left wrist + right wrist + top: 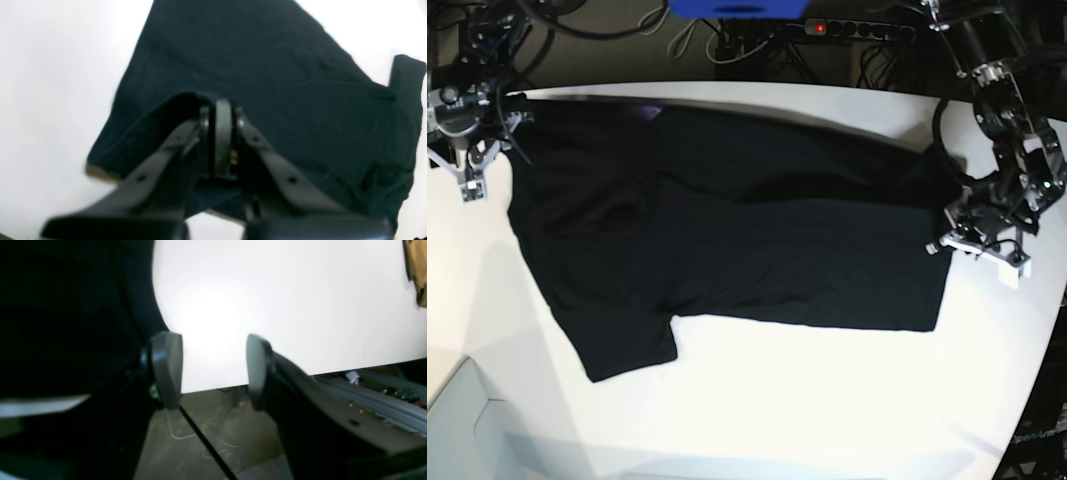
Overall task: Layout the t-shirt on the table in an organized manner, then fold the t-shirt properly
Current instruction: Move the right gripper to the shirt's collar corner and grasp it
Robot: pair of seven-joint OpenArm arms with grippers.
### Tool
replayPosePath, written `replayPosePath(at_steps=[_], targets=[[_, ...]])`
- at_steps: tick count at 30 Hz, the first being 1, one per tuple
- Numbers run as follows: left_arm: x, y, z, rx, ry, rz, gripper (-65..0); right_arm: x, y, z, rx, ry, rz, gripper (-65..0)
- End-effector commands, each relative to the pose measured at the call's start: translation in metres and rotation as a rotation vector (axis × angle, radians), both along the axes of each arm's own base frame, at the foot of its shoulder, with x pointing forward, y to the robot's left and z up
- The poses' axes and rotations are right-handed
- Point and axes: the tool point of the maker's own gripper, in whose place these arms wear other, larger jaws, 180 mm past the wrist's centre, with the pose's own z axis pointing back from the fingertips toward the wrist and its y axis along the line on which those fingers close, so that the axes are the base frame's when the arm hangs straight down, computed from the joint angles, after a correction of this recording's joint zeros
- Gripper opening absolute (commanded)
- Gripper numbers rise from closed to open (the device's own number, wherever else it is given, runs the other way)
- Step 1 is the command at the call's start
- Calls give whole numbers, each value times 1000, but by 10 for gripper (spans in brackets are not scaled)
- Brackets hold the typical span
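I see the black t-shirt (pixel 727 240) spread across the white table (pixel 807 400). My left gripper (pixel 223 110) is clenched on its hem; my right gripper (pixel 213 370), beside its shoulder, gapes empty.

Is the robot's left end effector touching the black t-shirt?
Touching. The left wrist view shows the left end effector shut on a raised fold of the t-shirt.

The black t-shirt (pixel 727 240) lay spread sideways across the white surface (pixel 807 400), one short sleeve sticking out near its front edge.
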Motion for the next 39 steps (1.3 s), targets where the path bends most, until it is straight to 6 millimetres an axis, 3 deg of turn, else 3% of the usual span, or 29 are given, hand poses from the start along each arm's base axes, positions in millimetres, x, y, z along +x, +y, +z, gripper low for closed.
replayPosePath(at_steps=[1, 5, 10, 16, 20, 29, 39], targets=[[8, 3, 12, 5, -41, 5, -649, 9, 2, 8, 1, -46, 1, -375], [3, 4, 8, 6, -27, 5, -649, 23, 44, -4, 77, -47, 77, -490], [-2, 3, 3, 5, -12, 3, -649, 32, 140, -26, 220, -10, 284, -642], [-6, 3, 0, 6, 1, 3, -649, 40, 218, -30, 321, 4, 502, -650], [-9, 3, -3, 6, 10, 3, -649, 35, 253, -42, 440, 23, 566, -650], [-6, 8, 0, 23, 4, 6, -649, 21, 284, -87, 574, 79, 597, -650], [9, 28, 11, 52, -10, 16, -649, 9, 227, -130, 578, 105, 468, -650]])
